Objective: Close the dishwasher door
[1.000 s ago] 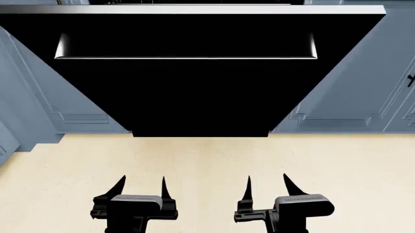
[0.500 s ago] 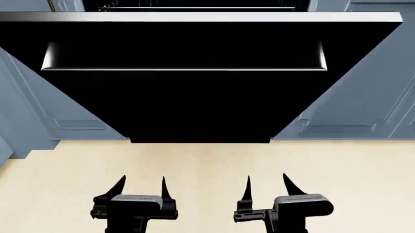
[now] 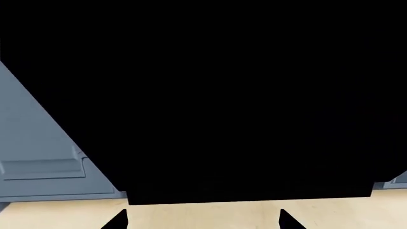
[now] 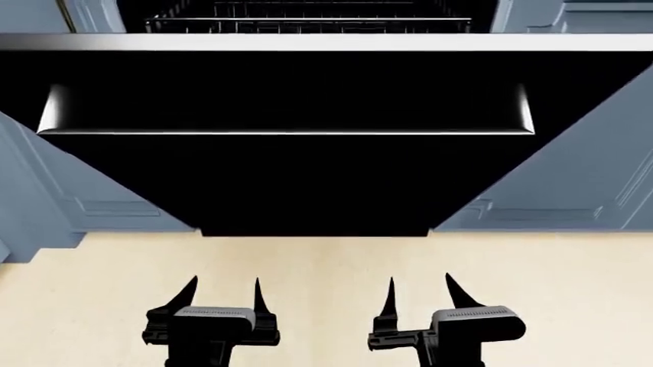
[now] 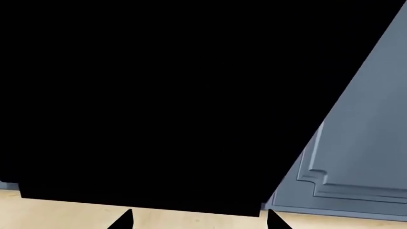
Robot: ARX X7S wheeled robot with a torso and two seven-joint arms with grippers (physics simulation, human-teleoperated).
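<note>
The dishwasher door [image 4: 306, 176] hangs open ahead of and above both released hands, left hand [image 4: 225, 294] and right hand [image 4: 418, 293] (nothing held); its underside should be pushed upward evenly.

Even flat sim light, sharp, no blur

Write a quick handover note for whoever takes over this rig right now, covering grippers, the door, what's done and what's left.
Left gripper: open, empty, above the floor.
Right gripper: open, empty, also short of the door.
Dishwasher door: hanging open toward the robot, handle facing us, racks visible behind its top edge, cabinets either side.
Done: robot faces the door; no contact.
Left: get a gripper against the door and push it shut.
</note>
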